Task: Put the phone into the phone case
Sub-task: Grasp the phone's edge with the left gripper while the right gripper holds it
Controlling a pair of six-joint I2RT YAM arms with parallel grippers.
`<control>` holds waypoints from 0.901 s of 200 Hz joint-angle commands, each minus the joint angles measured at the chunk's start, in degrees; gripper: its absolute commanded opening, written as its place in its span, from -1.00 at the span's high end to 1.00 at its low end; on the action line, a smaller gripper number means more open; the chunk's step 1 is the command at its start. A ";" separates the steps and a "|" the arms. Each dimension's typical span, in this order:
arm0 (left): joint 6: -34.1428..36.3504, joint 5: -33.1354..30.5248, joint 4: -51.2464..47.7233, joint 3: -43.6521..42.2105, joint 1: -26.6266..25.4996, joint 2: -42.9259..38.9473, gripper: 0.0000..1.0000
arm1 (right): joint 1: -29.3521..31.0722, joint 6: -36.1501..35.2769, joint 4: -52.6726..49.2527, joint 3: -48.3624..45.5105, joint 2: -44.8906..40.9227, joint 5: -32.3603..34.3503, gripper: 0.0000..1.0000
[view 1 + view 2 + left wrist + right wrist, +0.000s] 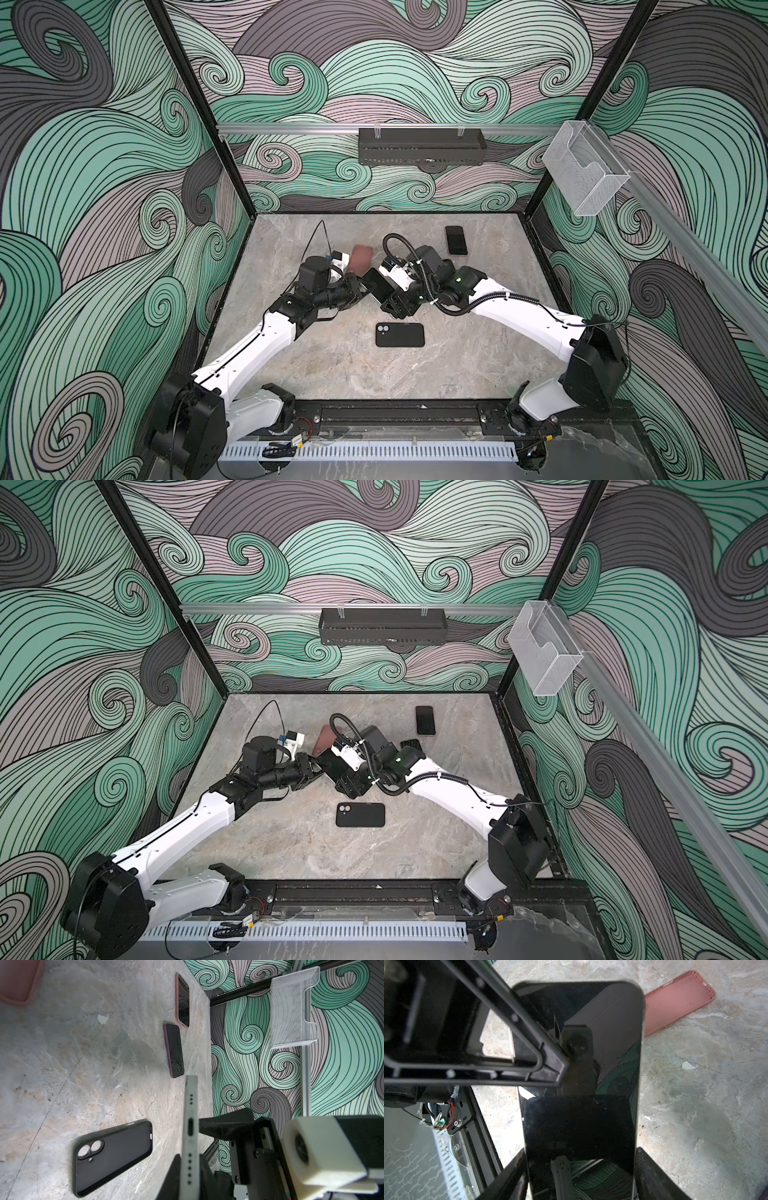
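Phone is up off the table, held between both grippers at mid-table. In both top views it sits tilted, just behind the black phone case and apart from it.

Left gripper: jaws narrow, clamped across the phone's thickness at its port end. The left wrist view looks along the pale bottom edge, with the charging port and speaker holes plain and a black finger on each face.

Right gripper: jaws wide, pinching the phone across its width, with a finger against each long edge. The dark screen faces that wrist camera and mirrors the wall pattern.

Containers:
- Black phone case lies flat, hollow side up, and the marble shows through its camera cut-outs.
- Pink case lies hollow up toward the back, near the left wrist.
- Black wire basket hangs on the back rail; its inside cannot be seen from here.
- Clear holder hangs on the right-hand rail.

Other items: a pink-rimmed phone lies screen up near the back right. A purple-rimmed phone lies just beside it, largely hidden behind the right arm in the top views.

Arms: both reach in from the near rail, elbows out, wrists converging over mid-table. The left wrist is rolled sideways.
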 commanded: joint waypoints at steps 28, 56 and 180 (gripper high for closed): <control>0.23 3.94 1.87 2.48 0.82 0.33 1.00 | 0.73 1.17 2.69 -0.40 -1.51 -0.27 0.97; 2.09 4.13 0.03 3.15 1.26 0.32 1.00 | 0.72 0.99 0.94 -0.06 -1.41 -2.00 0.46; 16.35 13.03 -11.46 11.76 1.71 3.23 1.00 | -0.15 -3.45 -9.24 0.31 -9.27 -6.07 -0.81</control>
